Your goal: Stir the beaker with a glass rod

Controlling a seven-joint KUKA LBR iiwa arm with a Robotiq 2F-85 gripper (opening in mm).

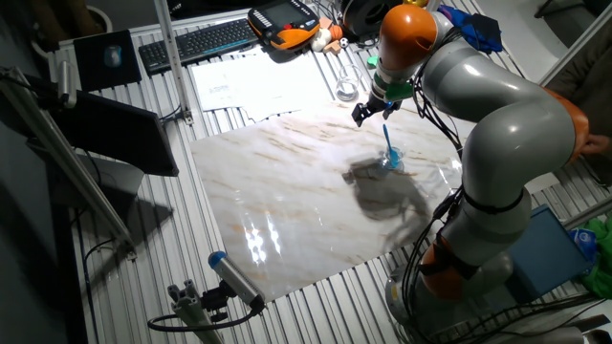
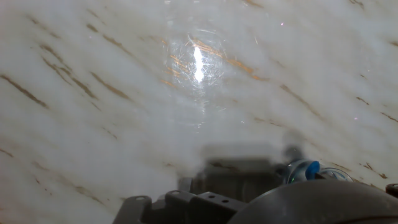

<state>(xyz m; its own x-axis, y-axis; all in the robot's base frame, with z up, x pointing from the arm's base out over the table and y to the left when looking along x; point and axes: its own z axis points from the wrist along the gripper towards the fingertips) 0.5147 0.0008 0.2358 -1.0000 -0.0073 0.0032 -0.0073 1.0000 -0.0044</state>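
Note:
The beaker (image 1: 393, 161), a tiny clear cup tinted blue, stands on the marble board (image 1: 287, 201) toward its right side. The glass rod (image 1: 388, 141), a thin light-blue stick, leans in the beaker with its top pointing up and left. My gripper (image 1: 375, 111) hangs just above and left of the rod's top end. Its black fingers stand apart and the rod does not sit between them. In the blurred hand view, the beaker (image 2: 303, 169) appears as a small blue-tinted cup at the lower right. The fingers can be made out along the bottom there.
A clear long-necked flask (image 1: 346, 86) lies on papers behind the board. A keyboard (image 1: 206, 38) and an orange pendant (image 1: 284, 24) are at the back. A grey cylinder with a blue cap (image 1: 234, 275) lies at the front left. A dark screen (image 1: 105, 134) stands on the left.

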